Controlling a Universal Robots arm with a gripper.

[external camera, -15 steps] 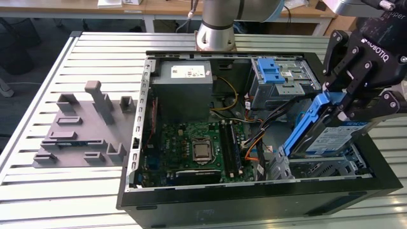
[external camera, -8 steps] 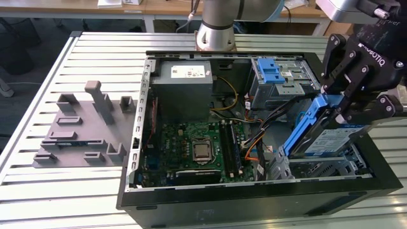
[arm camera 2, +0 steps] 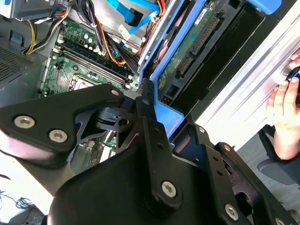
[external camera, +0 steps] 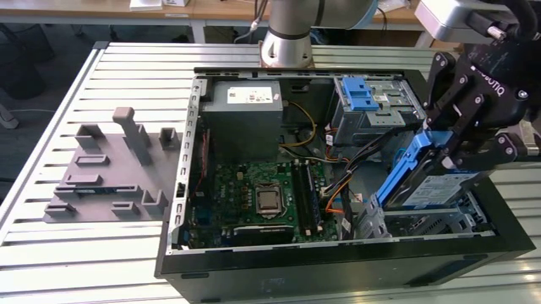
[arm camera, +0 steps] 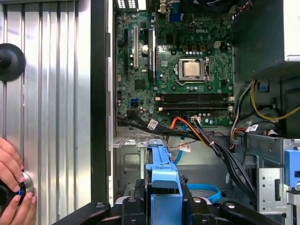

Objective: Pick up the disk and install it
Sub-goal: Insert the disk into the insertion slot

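Observation:
The disk [external camera: 432, 189] hangs tilted, one end up, over the open computer case [external camera: 338, 266] at the exterior view's right. It is silver-grey with a blue-and-white label and blue rails. My gripper [external camera: 452, 149] is shut on its upper end. Its lower end sits just above a metal bay [external camera: 422, 223] in the case's near right corner. In the second wrist view the disk [arm camera 2: 187, 51] runs edge-on away from the gripper [arm camera 2: 151, 101]. In the first wrist view its blue rail [arm camera: 161, 171] stands between the fingers [arm camera: 133, 208] above the bay's floor [arm camera: 131, 159].
Inside the case lie a green motherboard [external camera: 262, 190], a grey box with a white sticker [external camera: 245, 101], a silver cage with a blue latch [external camera: 368, 98] and loose cables [external camera: 338, 183]. A grey fixture [external camera: 110, 168] stands on the slatted table. A person's hand [arm camera: 11, 187] rests beside the case.

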